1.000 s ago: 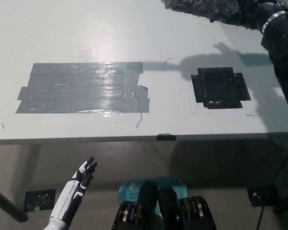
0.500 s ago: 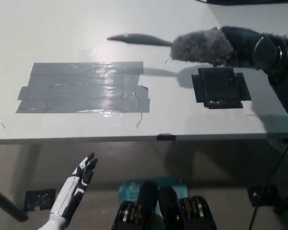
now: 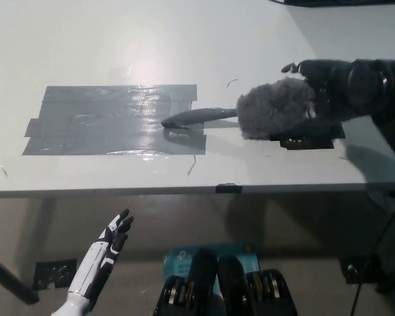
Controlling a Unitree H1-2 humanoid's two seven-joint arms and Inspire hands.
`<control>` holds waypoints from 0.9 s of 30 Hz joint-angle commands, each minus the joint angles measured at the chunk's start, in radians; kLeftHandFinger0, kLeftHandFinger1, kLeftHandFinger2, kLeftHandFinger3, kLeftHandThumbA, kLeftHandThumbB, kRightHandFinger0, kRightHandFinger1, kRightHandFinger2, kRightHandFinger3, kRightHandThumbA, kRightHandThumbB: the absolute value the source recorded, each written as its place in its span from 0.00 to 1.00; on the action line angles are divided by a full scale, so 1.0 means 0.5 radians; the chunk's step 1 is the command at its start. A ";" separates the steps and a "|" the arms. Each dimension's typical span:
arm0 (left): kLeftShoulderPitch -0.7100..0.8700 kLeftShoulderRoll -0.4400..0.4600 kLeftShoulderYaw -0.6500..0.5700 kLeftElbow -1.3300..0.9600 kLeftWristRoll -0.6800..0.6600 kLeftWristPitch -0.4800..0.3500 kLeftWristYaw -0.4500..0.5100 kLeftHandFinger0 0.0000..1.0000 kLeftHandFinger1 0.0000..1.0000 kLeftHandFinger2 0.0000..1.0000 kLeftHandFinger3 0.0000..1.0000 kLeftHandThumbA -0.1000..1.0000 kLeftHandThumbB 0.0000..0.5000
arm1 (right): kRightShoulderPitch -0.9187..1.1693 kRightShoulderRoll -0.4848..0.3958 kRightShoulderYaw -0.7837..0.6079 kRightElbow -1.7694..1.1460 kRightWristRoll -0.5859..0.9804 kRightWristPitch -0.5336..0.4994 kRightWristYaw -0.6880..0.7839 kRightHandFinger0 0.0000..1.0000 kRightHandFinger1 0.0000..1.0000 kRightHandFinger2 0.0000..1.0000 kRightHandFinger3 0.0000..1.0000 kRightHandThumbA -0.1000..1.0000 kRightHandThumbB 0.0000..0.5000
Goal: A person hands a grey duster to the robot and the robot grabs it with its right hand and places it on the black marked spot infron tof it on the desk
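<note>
Head view showed the black right hand (image 3: 339,82) opening at the fluffy end of the grey duster (image 3: 273,108), which was low over the white table (image 3: 151,39), with the handle (image 3: 197,118) pointing toward the robot's left and its tip over the edge of the grey tape patch (image 3: 112,120). The fluffy head covered most of the black marked spot (image 3: 313,137), of which only the near edge and right corner remained visible. Whether the duster touched the surface could not be determined. In my judgement, the placement step was in hand; good practice would be to lower the head squarely onto the mark and release only once it was resting there. The mark lay near the table's front edge (image 3: 184,191), leaving little margin on that side, while open surface extended beyond and to the left. The white left hand (image 3: 112,242) rested below the table edge, holding nothing, fingers spread.
</note>
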 commanded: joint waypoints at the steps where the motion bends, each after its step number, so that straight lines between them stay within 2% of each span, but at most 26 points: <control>1: -0.043 0.030 -0.001 -0.044 0.015 -0.022 -0.039 1.00 1.00 1.00 1.00 0.97 0.27 | -0.165 -0.146 -0.159 -0.239 0.200 0.047 0.201 1.00 1.00 1.00 1.00 0.79 1.00; 2: -0.047 0.030 -0.002 -0.037 0.022 -0.026 -0.035 1.00 1.00 1.00 1.00 0.97 0.28 | -0.174 -0.170 -0.200 -0.314 0.262 0.058 0.258 1.00 1.00 1.00 1.00 0.80 1.00; 4: -0.050 0.030 0.000 -0.030 0.022 -0.031 -0.032 1.00 1.00 1.00 1.00 0.94 0.29 | -0.205 -0.200 -0.313 -0.447 0.464 0.197 0.452 1.00 1.00 1.00 1.00 0.74 1.00; 6: -0.048 0.032 -0.002 -0.037 0.023 -0.029 -0.034 1.00 1.00 1.00 1.00 0.93 0.27 | -0.228 -0.220 -0.374 -0.535 0.576 0.304 0.569 1.00 1.00 1.00 1.00 0.73 1.00; 9: -0.048 0.038 -0.007 -0.054 0.025 -0.015 -0.043 1.00 1.00 1.00 1.00 0.91 0.28 | -0.257 -0.270 -0.489 -0.667 0.783 0.399 0.705 1.00 1.00 1.00 1.00 0.67 1.00; 11: -0.057 0.039 -0.004 -0.045 0.010 -0.016 -0.050 1.00 1.00 1.00 1.00 0.89 0.33 | -0.270 -0.306 -0.583 -0.778 0.859 0.442 0.744 1.00 1.00 1.00 1.00 0.70 1.00; 15: -0.080 0.042 -0.001 -0.047 0.013 -0.006 -0.049 1.00 1.00 1.00 1.00 0.88 0.35 | -0.190 -0.302 -0.903 -1.063 1.028 0.442 0.550 1.00 1.00 1.00 1.00 0.72 1.00; 18: -0.106 0.040 0.004 -0.057 0.015 0.018 -0.045 1.00 1.00 1.00 1.00 0.88 0.37 | -0.062 -0.274 -1.127 -1.468 1.145 0.442 0.429 1.00 1.00 1.00 1.00 0.90 1.00; 20: -0.103 0.036 -0.002 -0.058 0.019 0.021 -0.046 1.00 1.00 1.00 1.00 0.89 0.37 | 0.116 -0.264 -1.230 -1.838 1.160 0.442 0.369 1.00 1.00 1.00 1.00 1.00 0.92; 21: -0.099 0.036 -0.007 -0.059 0.027 0.018 -0.045 1.00 1.00 1.00 1.00 0.89 0.36 | 0.203 -0.258 -1.275 -1.976 1.195 0.442 0.339 1.00 1.00 1.00 1.00 1.00 0.96; 23: -0.091 0.040 -0.014 -0.055 0.030 0.000 -0.049 1.00 1.00 1.00 1.00 0.90 0.35 | 0.467 -0.224 -1.381 -2.293 1.286 0.442 0.237 1.00 1.00 1.00 1.00 1.00 0.94; 24: -0.091 0.038 -0.012 -0.048 0.018 -0.001 -0.053 1.00 1.00 1.00 1.00 0.90 0.36 | 0.565 -0.196 -1.413 -2.395 1.311 0.442 0.194 1.00 1.00 1.00 1.00 1.00 0.91; 25: -0.086 0.036 -0.010 -0.040 0.000 -0.001 -0.058 1.00 1.00 1.00 1.00 0.91 0.37 | 0.862 -0.059 -1.498 -2.662 1.308 0.442 0.085 1.00 1.00 1.00 1.00 1.00 0.81; 27: -0.058 0.021 -0.010 -0.040 -0.014 0.000 -0.055 1.00 1.00 1.00 1.00 0.92 0.39 | 1.085 0.050 -1.523 -2.787 1.277 0.442 0.032 1.00 1.00 1.00 1.00 1.00 0.77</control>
